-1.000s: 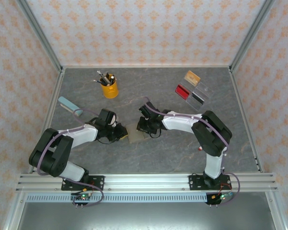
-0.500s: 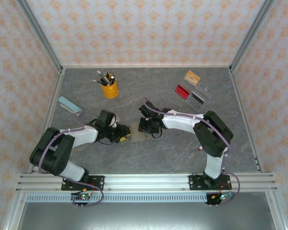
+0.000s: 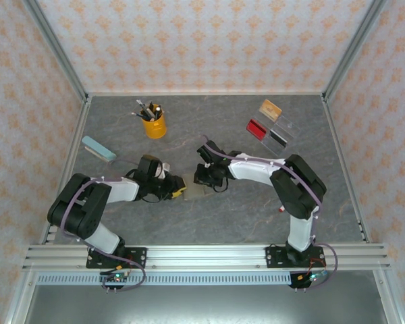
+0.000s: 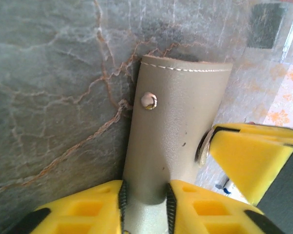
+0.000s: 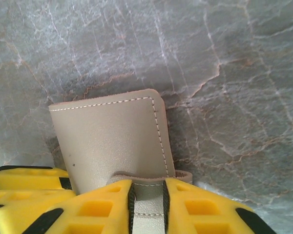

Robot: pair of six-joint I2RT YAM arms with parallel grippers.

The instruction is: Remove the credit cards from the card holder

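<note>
The grey table (image 3: 223, 216) lies under both my arms, which bend inward, wrists low, to meet near its middle. Between my pincers spans the card holder (image 3: 193, 191). My left pincer (image 4: 144, 195) is closing on one edge of it, and my right pincer (image 5: 147, 195) grips the opposite flap. The credit cards (image 3: 257, 128) lie well beyond my right pincer.
</note>
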